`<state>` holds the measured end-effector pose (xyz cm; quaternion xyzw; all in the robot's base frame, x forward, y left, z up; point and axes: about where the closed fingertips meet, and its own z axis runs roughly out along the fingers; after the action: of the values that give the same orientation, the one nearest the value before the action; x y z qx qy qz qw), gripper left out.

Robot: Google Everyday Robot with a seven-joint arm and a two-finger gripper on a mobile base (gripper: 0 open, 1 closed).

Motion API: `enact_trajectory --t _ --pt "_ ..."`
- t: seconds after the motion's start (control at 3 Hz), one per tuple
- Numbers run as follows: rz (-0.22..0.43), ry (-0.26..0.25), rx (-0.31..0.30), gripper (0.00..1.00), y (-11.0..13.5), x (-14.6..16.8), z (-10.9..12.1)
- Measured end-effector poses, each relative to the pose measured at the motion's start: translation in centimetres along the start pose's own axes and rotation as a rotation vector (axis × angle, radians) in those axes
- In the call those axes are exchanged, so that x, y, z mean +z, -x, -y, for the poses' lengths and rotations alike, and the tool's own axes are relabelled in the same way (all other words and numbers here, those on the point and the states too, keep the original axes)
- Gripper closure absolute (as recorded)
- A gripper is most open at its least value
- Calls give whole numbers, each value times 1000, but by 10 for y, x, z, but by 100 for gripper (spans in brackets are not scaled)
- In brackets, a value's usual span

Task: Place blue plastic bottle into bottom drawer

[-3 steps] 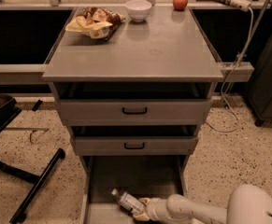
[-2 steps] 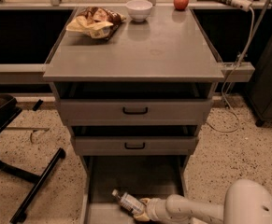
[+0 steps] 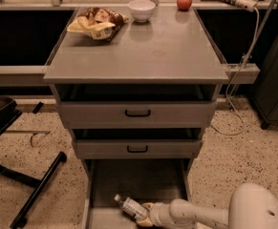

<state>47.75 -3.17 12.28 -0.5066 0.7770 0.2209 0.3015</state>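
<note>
Grey metal cabinet, three drawers, flat top carrying loose items along its far edge.

Top drawer and middle drawer: black handles, each standing slightly out from the frame. The gaps above them are dark, so their contents cannot be made out.

Bottom drawer: pulled well out toward the camera, a long shallow tray with low side walls. The floor is bare grey metal at the back. Its only content is the blue plastic bottle, in the near part of the tray, lying aslant with the white cap toward the back left and the base toward the front right. Whether it rests on the floor of the tray or hangs just over it cannot be told.

White robot arm reaches in from the lower right, low over the drawer.

Black chair base on the speckled floor, left of the cabinet.

On the cabinet top: yellow-and-brown snack bag at the back left; white bowl just right of it, nothing visible inside; red apple at the back right, apart from the bowl.

Gripper sits inside the bottom drawer at the bottle's base end, fingers opening to release the bottle.
</note>
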Motion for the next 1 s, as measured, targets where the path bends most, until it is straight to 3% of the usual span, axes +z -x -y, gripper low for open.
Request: enact_trajectory --t 0.67,1.0 --pt "0 0 0 12 0 0 0" --pt "0 0 0 0 0 0 0"
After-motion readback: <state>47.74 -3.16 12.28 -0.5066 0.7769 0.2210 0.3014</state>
